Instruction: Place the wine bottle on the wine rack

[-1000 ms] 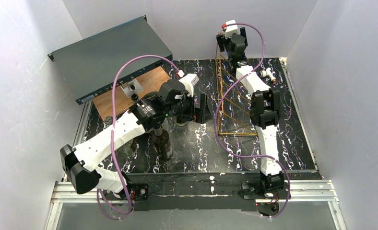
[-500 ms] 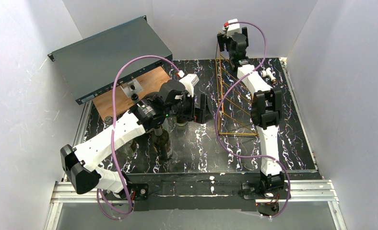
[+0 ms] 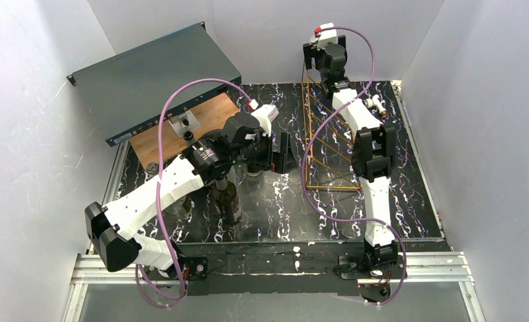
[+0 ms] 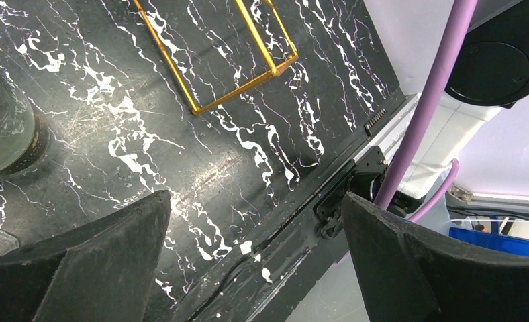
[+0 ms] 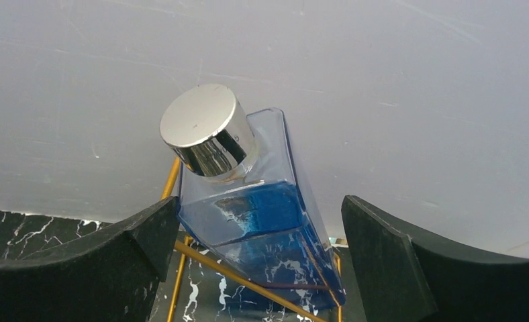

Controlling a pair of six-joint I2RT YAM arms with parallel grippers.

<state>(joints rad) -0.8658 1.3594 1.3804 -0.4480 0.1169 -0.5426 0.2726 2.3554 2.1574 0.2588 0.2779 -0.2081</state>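
The wine bottle (image 5: 265,228), clear with blue liquid and a silver cap, lies slanted on the gold rungs of the wine rack (image 5: 208,259) near the back wall. My right gripper (image 5: 260,201) stands open around the bottle's body, and I see a gap only at the right finger. In the top view the right arm reaches over the top of the wine rack (image 3: 325,144), hiding the bottle. My left gripper (image 4: 255,196) is open and empty over the marbled table, left of the rack's base (image 4: 238,90); the top view places this gripper (image 3: 282,155) mid-table.
A dark bottle (image 3: 226,198) stands under the left arm's forearm. Another glass bottle (image 4: 0,121) stands just left of the left gripper. A dark grey metal box (image 3: 154,77) and a wooden board (image 3: 188,124) sit at the back left. White walls enclose the table.
The right gripper's jaws have widened a little, and its wrist has shifted slightly toward the back wall. The left arm has not moved.
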